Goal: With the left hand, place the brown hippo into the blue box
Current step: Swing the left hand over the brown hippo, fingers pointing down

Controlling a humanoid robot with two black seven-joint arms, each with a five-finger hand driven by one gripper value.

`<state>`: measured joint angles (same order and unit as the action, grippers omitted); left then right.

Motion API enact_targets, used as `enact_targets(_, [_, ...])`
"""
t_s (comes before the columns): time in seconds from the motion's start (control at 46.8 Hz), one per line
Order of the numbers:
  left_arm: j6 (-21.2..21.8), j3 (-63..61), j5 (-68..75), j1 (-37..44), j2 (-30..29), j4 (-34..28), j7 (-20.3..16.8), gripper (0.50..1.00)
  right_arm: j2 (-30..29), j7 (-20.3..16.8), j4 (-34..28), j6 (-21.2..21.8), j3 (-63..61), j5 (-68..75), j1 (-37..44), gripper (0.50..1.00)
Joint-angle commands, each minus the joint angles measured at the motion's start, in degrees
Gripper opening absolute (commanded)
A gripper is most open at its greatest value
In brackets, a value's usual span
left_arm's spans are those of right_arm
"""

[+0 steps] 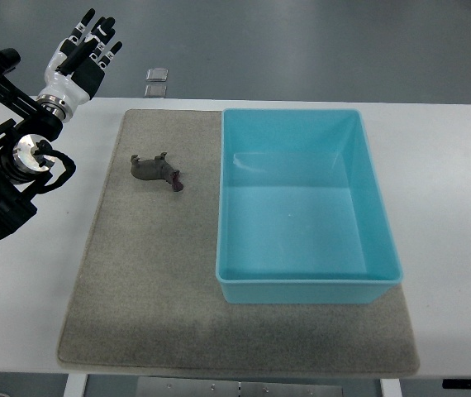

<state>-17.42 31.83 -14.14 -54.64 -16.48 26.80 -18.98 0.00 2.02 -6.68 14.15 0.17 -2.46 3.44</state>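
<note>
1. Hippo (156,172), brown, lies on the grey mat (136,281), in the mat's far-left part, with its legs pointing away from the robot and its head toward the blue box (376,215).
2. It sits just beside the box's left wall, apart from it, with a strip of bare mat between them.
3. Left hand (83,51) is raised beyond the mat's far-left corner, over the edge of the white table (450,165) and the floor past it.
4. Its fingers (97,33) are extended and slightly spread, pointing away from the robot; they hold nothing and touch nothing.
5. The hippo is well apart from this hand, on the near-right side of it, further in over the mat.
6. The left arm (16,157) comes in from the picture's left edge, beside the mat's left border, its black links and a silver joint lying over the table.
7. The blue box stands on the right half of the mat, its right wall reaching just past the mat's right edge; its inside shows only the bare bottom.
8. 2 small square plates (157,82) are on the floor beyond the mat's far edge, one just behind the other.
</note>
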Motion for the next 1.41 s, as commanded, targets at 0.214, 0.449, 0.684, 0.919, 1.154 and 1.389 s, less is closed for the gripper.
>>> enact_targets(0.214, [0.10, -2.04, 2.54, -1.26, -0.48, 0.36, 0.18, 0.996, 0.00, 0.00, 0.00, 0.00, 0.01, 0.00, -0.01, 0.936])
enact_targets(0.449, [0.02, -5.11, 7.63, -2.31, -1.18, 1.15, 0.18, 0.996, 0.00, 0.00, 0.00, 0.00, 0.01, 0.00, -0.01, 0.936])
enact_targets(0.684, [0.02, -6.79, 20.54, -2.66, -2.50, 4.92, 0.18, 0.996, 0.00, 0.00, 0.00, 0.00, 0.01, 0.00, -0.01, 0.936])
enact_targets(0.919, [-0.25, -6.87, 36.28, -4.16, -4.96, 8.79, 0.26, 0.996, 0.00, 0.00, 0.00, 0.00, 0.01, 0.00, -0.01, 0.936])
enact_targets(1.154, [-0.86, -9.51, 47.88, -5.92, -8.57, 12.66, 0.26, 0.996, 0.00, 0.00, 0.00, 0.00, 0.01, 0.00, -0.01, 0.936])
enact_targets(1.389, [-1.21, -13.99, 57.64, -6.00, -11.90, 15.03, 0.26, 0.994, 0.00, 0.00, 0.00, 0.00, 0.01, 0.00, -0.01, 0.936])
